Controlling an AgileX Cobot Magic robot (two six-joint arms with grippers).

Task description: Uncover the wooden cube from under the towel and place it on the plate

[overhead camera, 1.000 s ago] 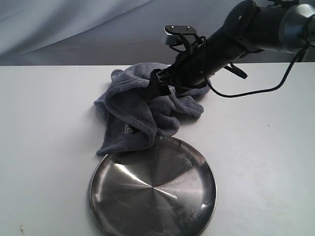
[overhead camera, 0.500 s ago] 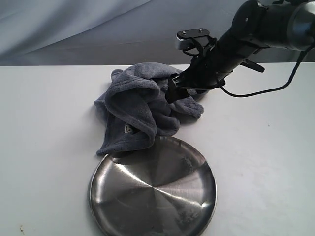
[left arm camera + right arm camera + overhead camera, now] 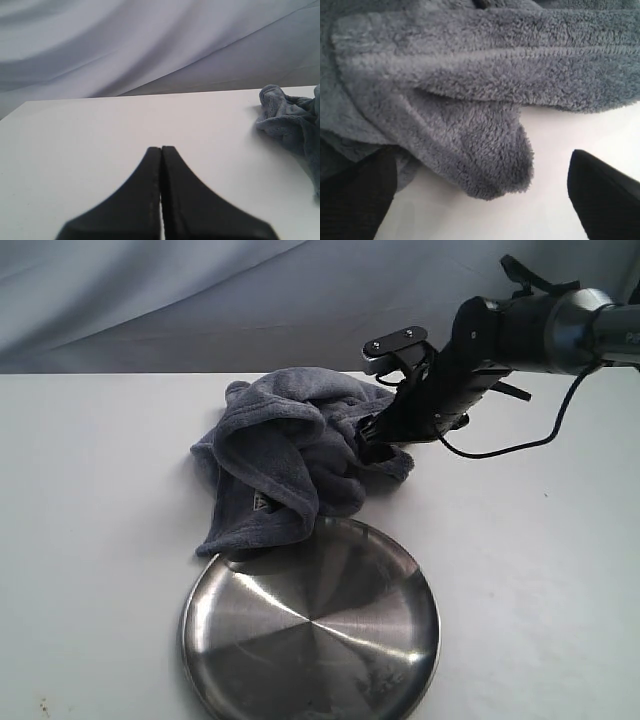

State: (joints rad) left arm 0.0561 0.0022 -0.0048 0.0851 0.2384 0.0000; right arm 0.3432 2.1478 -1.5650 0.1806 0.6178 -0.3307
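The blue-grey towel lies crumpled in a heap on the white table, just behind the shiny steel plate. The wooden cube is hidden from every view. My right gripper hovers low at the towel's right edge, open. In the right wrist view its two dark fingers stand wide apart on either side of a fluffy towel fold, holding nothing; the right gripper sits just above the table. My left gripper is shut and empty over bare table, with the towel off to one side.
A grey cloth backdrop hangs behind the table's far edge. The right arm's black cable loops down close to the table behind the gripper. White tabletop stretches to the left and right of the towel and plate.
My right arm has drawn back to the right, from over the towel's middle to its right edge. The towel and plate have hardly shifted.
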